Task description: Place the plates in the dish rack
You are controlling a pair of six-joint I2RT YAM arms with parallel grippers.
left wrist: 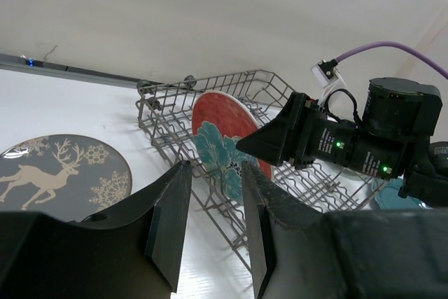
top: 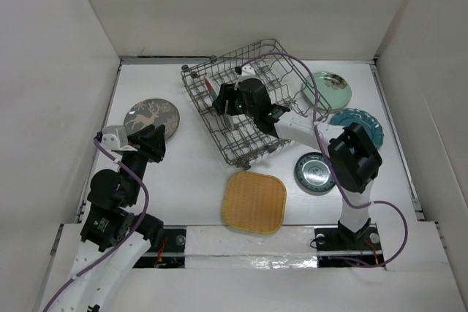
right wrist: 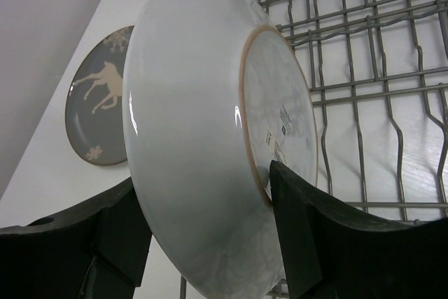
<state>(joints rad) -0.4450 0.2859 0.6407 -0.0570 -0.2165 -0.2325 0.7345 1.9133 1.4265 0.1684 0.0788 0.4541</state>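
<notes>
The grey wire dish rack (top: 197, 99) sits tilted at the table's middle back. My right gripper (top: 223, 100) is inside it, opening around the red plate with teal flowers (left wrist: 222, 127), which stands on edge among the tines. The right wrist view shows that plate's white underside (right wrist: 189, 145) between my fingers (right wrist: 301, 201). My left gripper (top: 155, 138) is open and empty just beside the grey deer plate (top: 151, 118), which lies flat on the table. In the left wrist view my open left gripper (left wrist: 213, 169) points toward the rack (left wrist: 161, 113).
The yellow woven plate (top: 254, 202) lies in front of the rack. The pale mint plate (top: 327, 90), teal scalloped plate (top: 362, 123) and small dark ringed plate (top: 314, 173) lie to the right. White walls enclose the table.
</notes>
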